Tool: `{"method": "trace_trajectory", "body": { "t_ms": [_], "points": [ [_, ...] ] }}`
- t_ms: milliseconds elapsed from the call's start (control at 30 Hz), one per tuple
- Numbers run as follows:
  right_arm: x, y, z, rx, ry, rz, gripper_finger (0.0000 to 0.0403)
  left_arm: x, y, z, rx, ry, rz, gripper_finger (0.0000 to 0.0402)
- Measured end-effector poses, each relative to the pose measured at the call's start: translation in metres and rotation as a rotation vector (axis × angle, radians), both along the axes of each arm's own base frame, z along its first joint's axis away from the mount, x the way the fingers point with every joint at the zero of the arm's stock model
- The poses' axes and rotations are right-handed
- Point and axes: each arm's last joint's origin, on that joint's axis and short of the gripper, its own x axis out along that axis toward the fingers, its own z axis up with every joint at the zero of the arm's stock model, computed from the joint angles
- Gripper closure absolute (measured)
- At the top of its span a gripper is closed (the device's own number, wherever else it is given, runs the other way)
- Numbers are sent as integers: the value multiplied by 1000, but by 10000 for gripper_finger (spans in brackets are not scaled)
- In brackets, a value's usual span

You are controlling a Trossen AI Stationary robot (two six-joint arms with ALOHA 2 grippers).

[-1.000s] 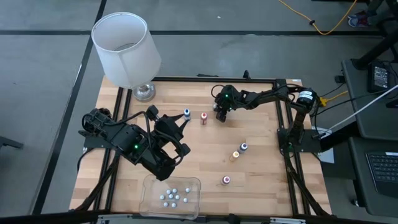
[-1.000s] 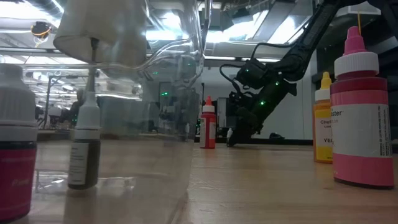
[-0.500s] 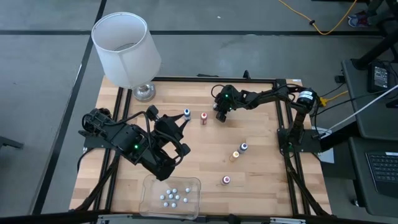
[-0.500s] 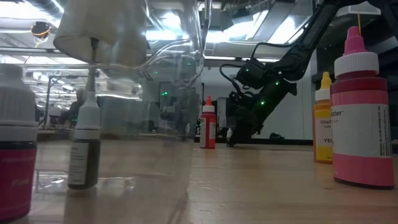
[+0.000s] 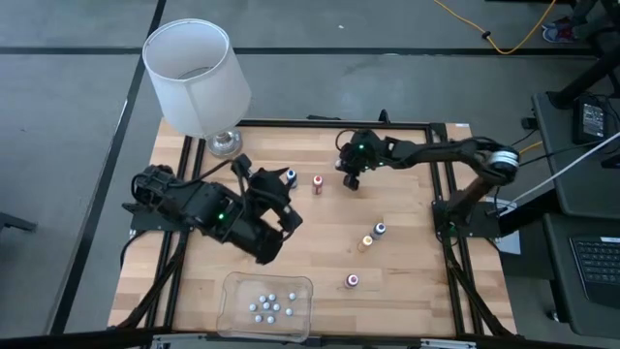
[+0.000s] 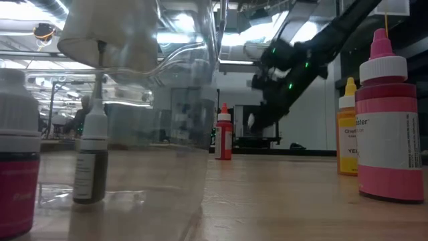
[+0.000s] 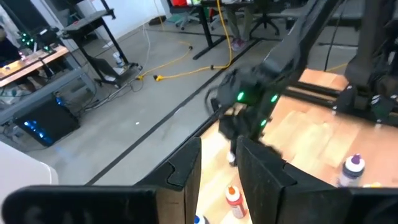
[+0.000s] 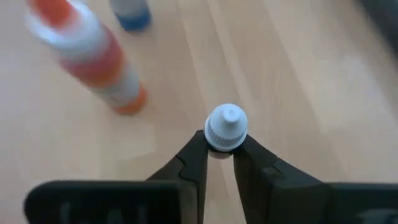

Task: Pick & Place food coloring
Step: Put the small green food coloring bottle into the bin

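Pale wood of the table (image 5: 320,242) lies under my right gripper (image 8: 219,149), whose two fingers are clamped on the white cap of a small food coloring bottle (image 8: 226,127) — lifted clear near the far edge, I judge. Next to it stands the red bottle (image 5: 317,182). To carry well I should hold the pinch steady, rise straight, then swing toward my left gripper without knocking that neighbour. My left gripper (image 7: 219,168) waits mid-table, fingers slightly apart, empty. On the yellow bottle's (image 6: 348,130) label I read "YE"; the rest is hidden behind the pink bottle.
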Motion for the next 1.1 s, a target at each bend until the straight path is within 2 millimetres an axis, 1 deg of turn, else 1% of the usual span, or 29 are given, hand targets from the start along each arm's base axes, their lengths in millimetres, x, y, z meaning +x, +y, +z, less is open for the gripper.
{"method": "trace_trajectory", "body": {
  "t_ms": [133, 233, 333, 400, 500, 600, 667, 767, 833, 967, 1100],
  "points": [
    [-12, 14, 37, -38, -61, 35, 328, 6, 14, -2, -43, 62, -2, 304],
    [-25, 28, 66, -51, -96, 58, 330, 11, 24, -4, -102, 113, -17, 304],
    [-36, 42, 93, -28, -106, 101, 331, 15, 36, -6, -171, 177, -47, 303],
    [-40, 50, 110, -5, -97, 119, 328, 19, 43, -8, -216, 227, -85, 298],
    [-40, 61, 134, 5, -66, 161, 325, 27, 53, -7, -261, 270, -173, 283],
    [-36, 70, 159, -11, -82, 210, 326, 38, 62, -2, -266, 258, -283, 261],
    [-33, 75, 172, -14, -91, 232, 329, 45, 67, 1, -260, 241, -350, 243],
    [-26, 83, 187, -32, -123, 264, 329, 50, 74, 4, -263, 232, -417, 215],
    [-22, 88, 192, -53, -130, 273, 327, 52, 80, 4, -277, 225, -441, 200],
    [-12, 97, 197, -85, -130, 305, 327, 56, 89, 5, -275, 213, -447, 183],
    [-2, 107, 195, -103, -115, 332, 329, 65, 95, 0, -283, 210, -449, 182]
  ]
}}
